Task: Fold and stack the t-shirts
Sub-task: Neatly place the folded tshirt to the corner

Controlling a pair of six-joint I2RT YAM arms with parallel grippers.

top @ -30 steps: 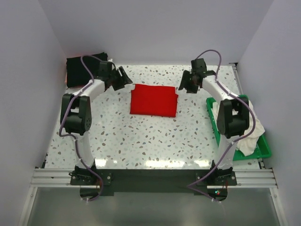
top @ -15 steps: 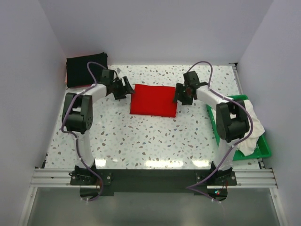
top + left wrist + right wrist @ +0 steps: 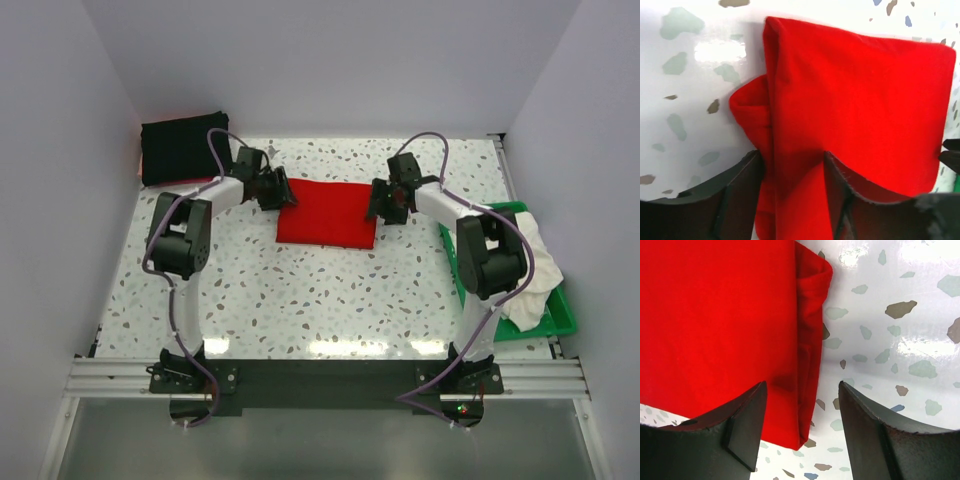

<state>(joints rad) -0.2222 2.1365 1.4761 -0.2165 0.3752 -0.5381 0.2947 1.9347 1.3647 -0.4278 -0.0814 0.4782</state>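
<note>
A bright red t-shirt [image 3: 327, 213], folded into a rectangle, lies flat at the back middle of the speckled table. My left gripper [image 3: 285, 195] sits low at its left edge. In the left wrist view its jaws [image 3: 791, 165] are open, with the shirt's doubled edge [image 3: 855, 100] between them. My right gripper [image 3: 378, 205] is at the shirt's right edge. Its open jaws [image 3: 802, 395] straddle the folded border [image 3: 715, 315], one finger over cloth, the other over bare table. A folded black t-shirt [image 3: 182, 147] rests at the back left corner. A whitish t-shirt [image 3: 530, 280] lies crumpled in the tray.
A green plastic tray [image 3: 563, 320] stands along the right side of the table, beside the right arm. White walls close in the table at the left, back and right. Something reddish shows under the black shirt's near edge.
Both grippers have come inward and down from the back corners to the red shirt's side edges. The left one has travelled right, away from the black shirt. The red shirt has stayed put.
</note>
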